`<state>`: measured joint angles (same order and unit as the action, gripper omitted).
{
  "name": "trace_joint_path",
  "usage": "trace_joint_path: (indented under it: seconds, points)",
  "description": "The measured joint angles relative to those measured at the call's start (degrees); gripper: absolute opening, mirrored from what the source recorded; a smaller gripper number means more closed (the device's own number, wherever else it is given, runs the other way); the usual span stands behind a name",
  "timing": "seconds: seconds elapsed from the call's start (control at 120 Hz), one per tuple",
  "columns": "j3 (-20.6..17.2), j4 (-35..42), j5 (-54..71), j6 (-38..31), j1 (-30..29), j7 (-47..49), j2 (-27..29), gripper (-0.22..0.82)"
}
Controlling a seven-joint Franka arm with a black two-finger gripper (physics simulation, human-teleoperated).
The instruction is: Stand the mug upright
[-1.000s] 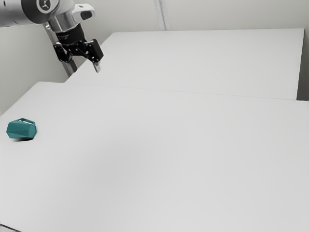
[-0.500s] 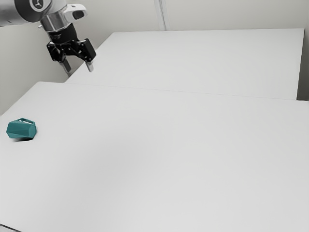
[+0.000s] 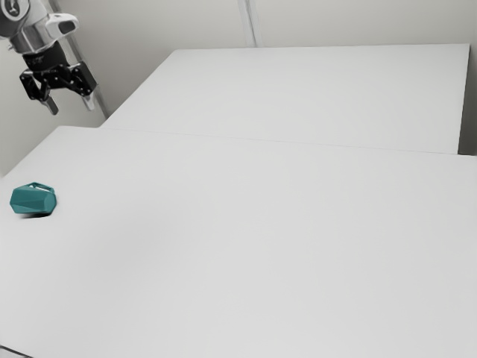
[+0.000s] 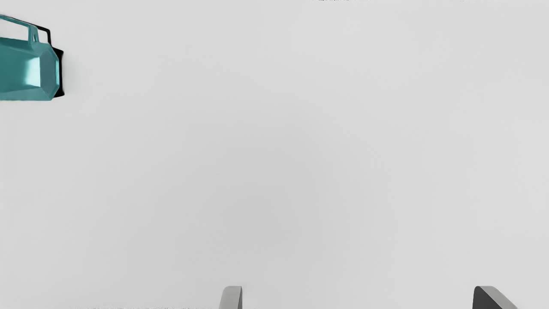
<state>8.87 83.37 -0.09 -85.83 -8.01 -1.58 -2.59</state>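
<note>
Teal faceted mug lies sideways on the white tabletop, near its edge at the exterior view's left, facets probably preventing rolling; black claw hangs empty, spread apart, presumably for grasping.

Pretty bare room, tbh. Big plain white tabletop up front, with another flat white surface behind it and just a thin line between them. Pale greyish back wall with a vertical strip on it, plus a dark patch at the exterior view's right edge. Light's soft, with faint grey shading across the tabletop.
</note>
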Motion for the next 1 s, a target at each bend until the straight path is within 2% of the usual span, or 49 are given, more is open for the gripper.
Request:
trace_joint_path:
  seconds: [0.217, 0.525, 0.658, 0.867, 1.0]
  points:
    - [0.08, -3.01, 0.1, 0.12, -10.77, -3.1, -2.17, 0.59]
    - [-0.2, -12.71, -1.36, -0.11, -22.6, -12.62, -10.72, 0.58]
    - [0.11, -15.22, -5.45, -1.47, -27.59, -18.28, -14.64, 0.58]
    - [0.25, -15.49, -17.73, -7.28, -33.96, -29.18, -19.89, 0.58]
    - [0.26, -15.49, -23.54, -9.47, -37.21, -36.06, -21.65, 0.58]
